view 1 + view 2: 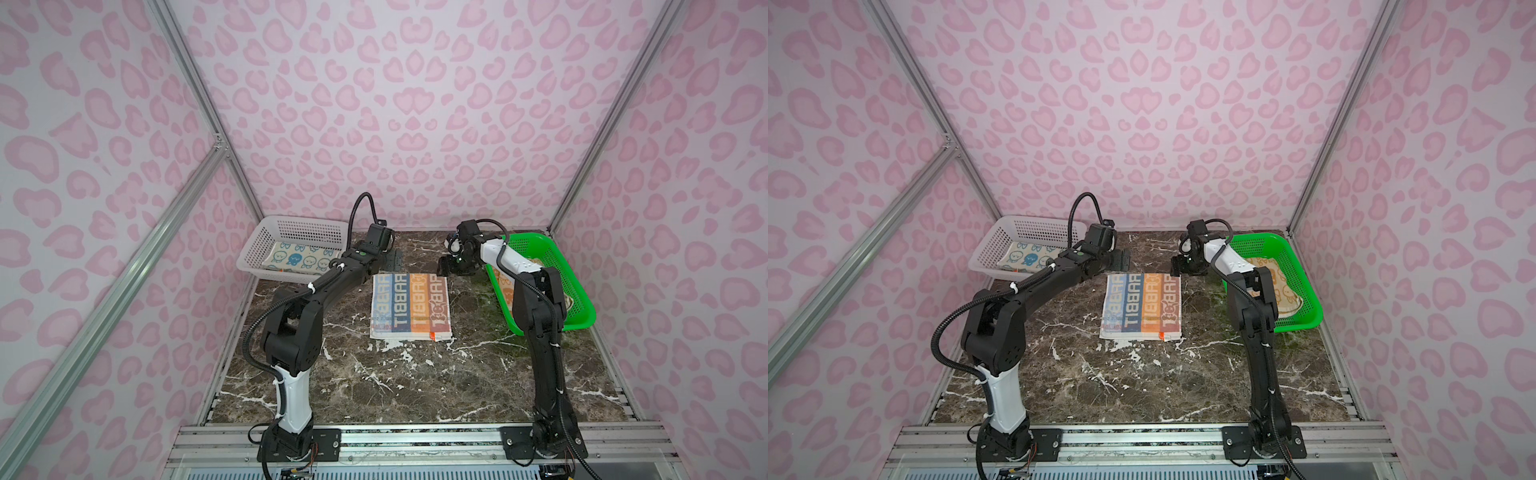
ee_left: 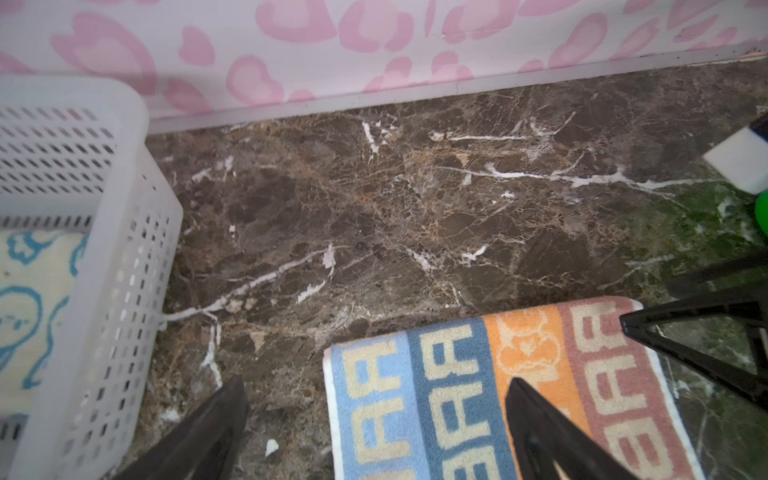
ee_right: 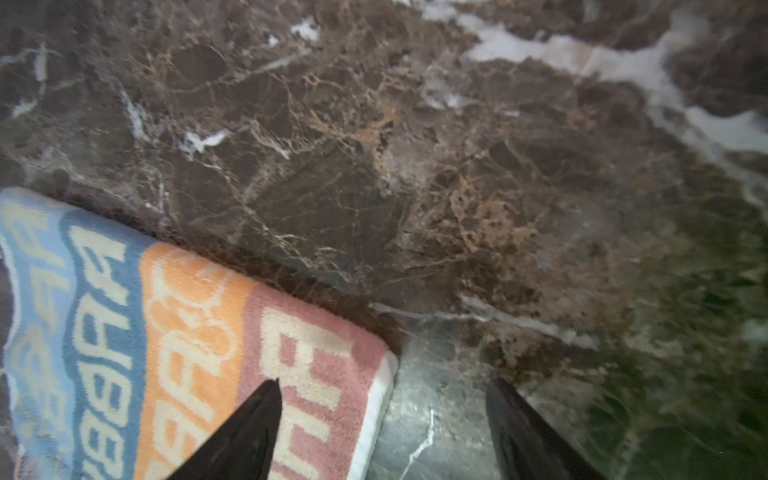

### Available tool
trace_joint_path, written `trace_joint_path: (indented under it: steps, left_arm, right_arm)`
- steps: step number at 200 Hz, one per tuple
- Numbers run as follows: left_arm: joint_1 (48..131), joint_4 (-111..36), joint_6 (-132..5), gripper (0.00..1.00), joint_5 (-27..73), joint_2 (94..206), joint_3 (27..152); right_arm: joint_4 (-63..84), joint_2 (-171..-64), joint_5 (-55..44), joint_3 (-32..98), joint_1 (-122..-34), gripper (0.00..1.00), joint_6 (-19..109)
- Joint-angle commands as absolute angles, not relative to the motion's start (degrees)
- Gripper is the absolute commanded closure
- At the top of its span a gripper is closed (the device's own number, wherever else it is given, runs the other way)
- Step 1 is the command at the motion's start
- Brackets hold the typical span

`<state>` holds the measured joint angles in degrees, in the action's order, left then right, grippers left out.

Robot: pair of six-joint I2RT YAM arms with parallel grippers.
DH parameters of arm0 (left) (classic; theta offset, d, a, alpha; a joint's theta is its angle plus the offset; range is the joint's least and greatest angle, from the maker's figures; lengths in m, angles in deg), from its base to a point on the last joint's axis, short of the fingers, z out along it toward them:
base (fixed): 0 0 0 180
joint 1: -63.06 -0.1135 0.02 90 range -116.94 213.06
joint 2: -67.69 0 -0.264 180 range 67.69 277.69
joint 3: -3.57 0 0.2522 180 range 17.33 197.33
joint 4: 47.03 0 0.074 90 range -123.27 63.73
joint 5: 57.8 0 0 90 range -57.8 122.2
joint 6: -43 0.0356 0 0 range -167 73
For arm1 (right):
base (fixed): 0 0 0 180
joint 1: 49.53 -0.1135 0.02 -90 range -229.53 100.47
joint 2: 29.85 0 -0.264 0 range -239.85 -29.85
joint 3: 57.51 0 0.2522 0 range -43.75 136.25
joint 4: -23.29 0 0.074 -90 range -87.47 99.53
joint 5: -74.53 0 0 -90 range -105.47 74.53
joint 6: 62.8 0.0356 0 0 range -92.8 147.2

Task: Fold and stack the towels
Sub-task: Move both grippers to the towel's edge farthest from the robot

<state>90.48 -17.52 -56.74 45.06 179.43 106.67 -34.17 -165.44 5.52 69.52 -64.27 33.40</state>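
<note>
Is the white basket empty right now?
Not empty: a cream towel with blue rabbits lies inside the white basket, in both top views.

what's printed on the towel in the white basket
Blue cartoon rabbits on cream towel; clearest in a top view.

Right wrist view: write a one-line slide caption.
Open right gripper straddles a corner of the striped RABBIT towel on the marble table.
</note>
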Motion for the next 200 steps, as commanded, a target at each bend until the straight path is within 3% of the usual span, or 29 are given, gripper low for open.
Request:
trace_joint_path:
  steps: [1, 78, 162, 200]
  left_arm:
    - [91.5, -22.8, -48.1, 0.02, 49.5, 179.3, 106.5]
    - [96.2, -30.5, -35.0, 0.02, 62.5, 182.2, 105.2]
    - [96.8, -30.1, -36.7, 0.02, 79.1, 184.0, 107.6]
    - [96.1, -23.9, -42.3, 0.02, 69.5, 181.4, 107.1]
  right_arm:
    - [-35.3, -167.0, 4.6, 70.0, -64.3, 0.3, 31.8]
    - [-35.3, -168.9, 4.9, 69.7, -65.1, 0.59, 31.8]
    - [-35.7, -169.8, 4.7, 70.5, -65.4, 0.96, 33.1]
    - [-36.5, -168.8, 4.7, 71.0, -65.6, 1.0, 33.8]
